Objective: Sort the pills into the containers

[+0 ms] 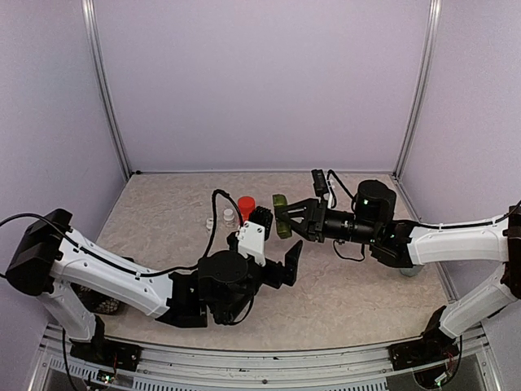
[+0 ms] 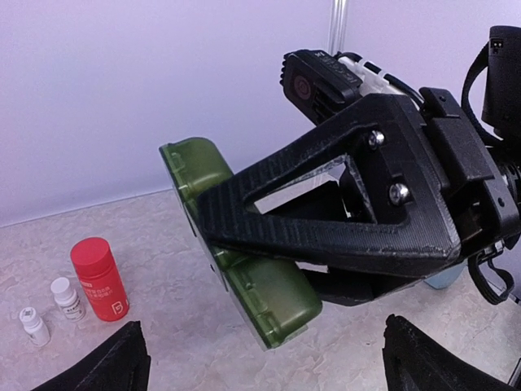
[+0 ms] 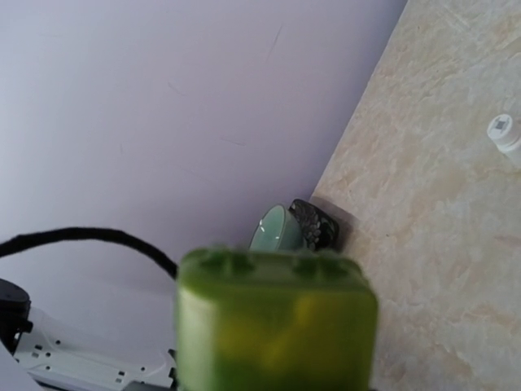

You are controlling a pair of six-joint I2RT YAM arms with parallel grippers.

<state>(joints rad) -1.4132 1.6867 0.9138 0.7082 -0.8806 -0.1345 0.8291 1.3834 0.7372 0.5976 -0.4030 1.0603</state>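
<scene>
Containers (image 2: 273,297) aloft above the table (image 1: 163,212), clamped across the middle by right gripper (image 1: 286,217). Left gripper (image 1: 277,239) spread wide, empty, just beside. Probably light, stiff, slick plastic, apt to pivot in a narrow pinch; best taken at the free end, across the narrow sides.

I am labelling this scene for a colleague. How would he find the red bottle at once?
On the beige table, look near the middle, left of the green containers in the right claw. The red bottle stands there in a row with two white bottles, taller than both.
</scene>
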